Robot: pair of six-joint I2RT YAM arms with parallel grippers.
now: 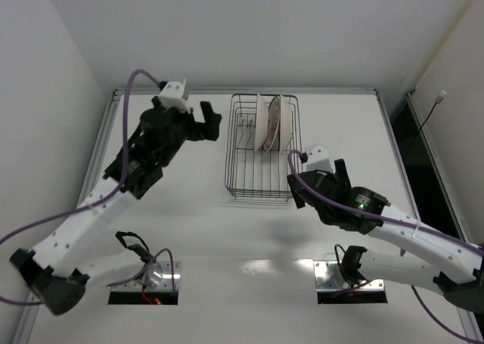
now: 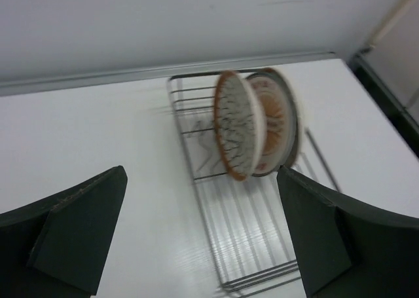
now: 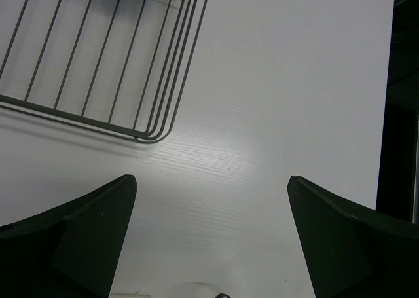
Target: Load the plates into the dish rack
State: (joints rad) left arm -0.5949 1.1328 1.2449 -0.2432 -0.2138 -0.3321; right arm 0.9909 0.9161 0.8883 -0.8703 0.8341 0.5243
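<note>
Brown-rimmed plates [image 1: 266, 122] stand on edge, close together, in the upper half of the black wire dish rack [image 1: 257, 179], at the upper centre of the white table [image 1: 197, 230] in the overhead view. The left gripper [image 1: 206, 125] hovers left of the rack's upper end, jaws wide apart and empty. The right gripper [image 1: 296, 189] hangs by the rack's lower right corner, equally wide and holding nothing.

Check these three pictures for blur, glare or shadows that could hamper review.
Top external: sharp overall, with a glare patch on the near part of the table. Left wrist: the plates and the rack are smeared by motion blur. Right wrist: crisp rack wires casting a soft shadow, a mild sheen on the table, and a dark strip at the right edge.
</note>
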